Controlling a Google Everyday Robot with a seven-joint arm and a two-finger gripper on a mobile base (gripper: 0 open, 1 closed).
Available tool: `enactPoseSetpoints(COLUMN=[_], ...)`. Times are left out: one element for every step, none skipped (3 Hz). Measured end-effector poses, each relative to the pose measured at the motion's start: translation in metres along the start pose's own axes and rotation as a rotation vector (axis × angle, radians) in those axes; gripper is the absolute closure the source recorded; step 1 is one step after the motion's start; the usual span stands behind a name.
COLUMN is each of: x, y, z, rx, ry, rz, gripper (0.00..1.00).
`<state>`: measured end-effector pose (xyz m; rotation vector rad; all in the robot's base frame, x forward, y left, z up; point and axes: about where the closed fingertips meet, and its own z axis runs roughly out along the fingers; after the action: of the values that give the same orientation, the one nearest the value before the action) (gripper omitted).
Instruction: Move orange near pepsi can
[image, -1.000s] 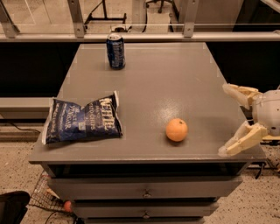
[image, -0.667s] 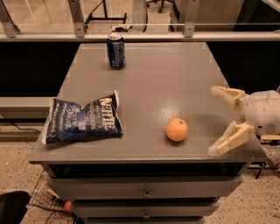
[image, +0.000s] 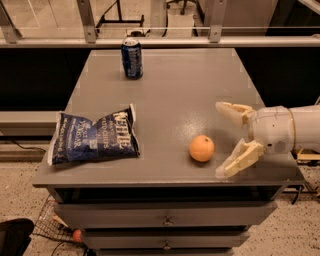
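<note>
End effector (image: 220, 140) beside orange (image: 201, 148) (bare tabletop between).

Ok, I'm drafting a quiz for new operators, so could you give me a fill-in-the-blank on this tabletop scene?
1. The pale two-finger hand, just beside the small round orange fruit but not touching it, has its fingers ____.
2. The upright dark blue drinks can stands near the ____ edge of the grey table.
3. The crinkled dark blue chip bag lies ____ on the table.

Missing words: open; far; flat.
</note>
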<state>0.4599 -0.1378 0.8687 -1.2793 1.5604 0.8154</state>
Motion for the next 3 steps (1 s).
enactPoseSetpoints(x=[-0.001,0.006,0.014], y=[0.006,0.01,0.009], z=[0.015,0.024,0.024], rx=[-0.024,-0.049,-0.067], ry=[0.009,0.022,0.028], rz=[-0.021,-0.046,-0.068], gripper=[0.0,0.0,0.18])
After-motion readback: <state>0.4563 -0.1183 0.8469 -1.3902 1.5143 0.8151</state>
